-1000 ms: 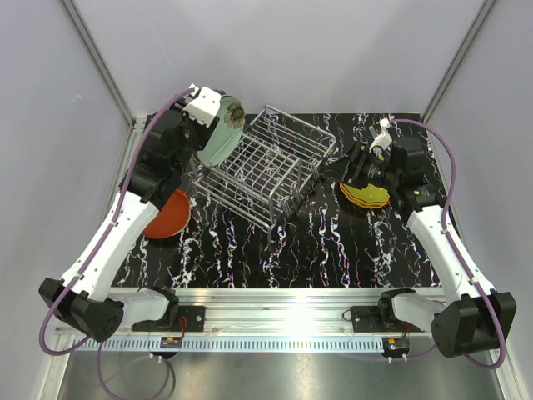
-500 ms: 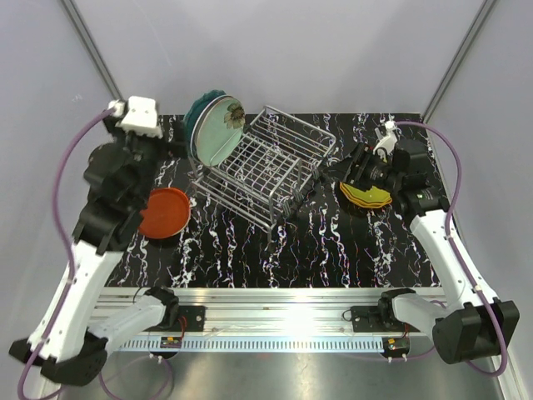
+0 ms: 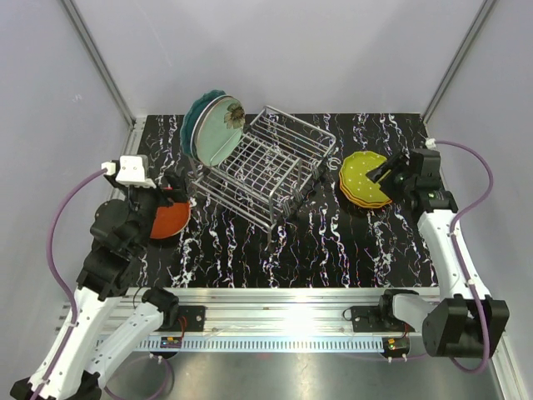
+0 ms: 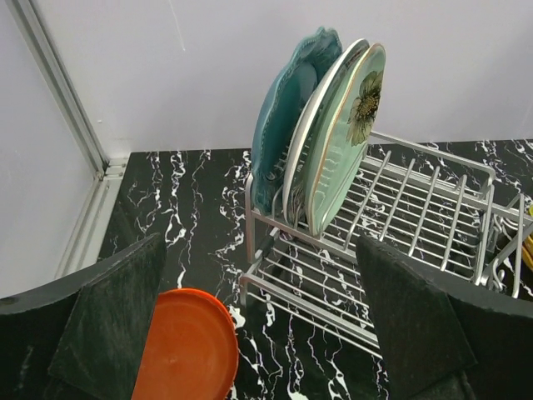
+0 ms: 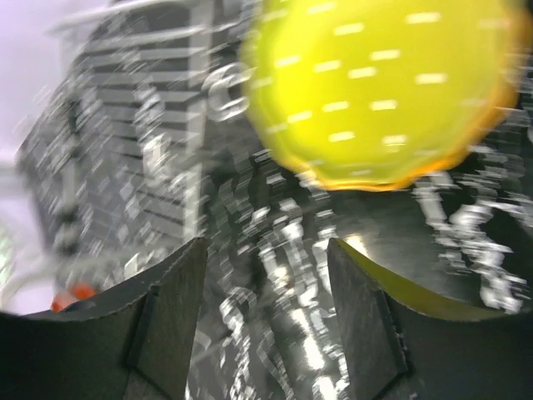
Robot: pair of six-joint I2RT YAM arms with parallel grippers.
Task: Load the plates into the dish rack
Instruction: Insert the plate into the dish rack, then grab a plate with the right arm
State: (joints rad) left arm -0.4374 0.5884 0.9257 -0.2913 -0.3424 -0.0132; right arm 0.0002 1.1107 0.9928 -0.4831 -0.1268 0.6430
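Observation:
The dish rack [image 3: 271, 167] stands mid-table and holds three plates upright at its left end: a teal plate [image 4: 287, 117], a cream one [image 4: 321, 125] and a mint green plate [image 4: 350, 133] with a flower. A red-orange plate [image 3: 173, 218] lies flat left of the rack, partly under my left arm. My left gripper [image 4: 262, 333] hangs open above the table between that plate and the rack, holding nothing. A dotted yellow-green plate [image 3: 361, 177] tops a small stack right of the rack. My right gripper [image 3: 378, 176] is open at that stack's right edge, empty; its wrist view is blurred.
Enclosure walls and a metal corner post [image 4: 62, 108] border the black marbled table [image 3: 316, 242]. The rack's middle and right slots [image 4: 416, 208] hold no plates. The arm bases and a rail [image 3: 275, 321] run along the near edge.
My left gripper opened, left the mint green plate standing in the rack and drew back toward the near left. My right arm pulled back to the right, uncovering the yellow-green plate.

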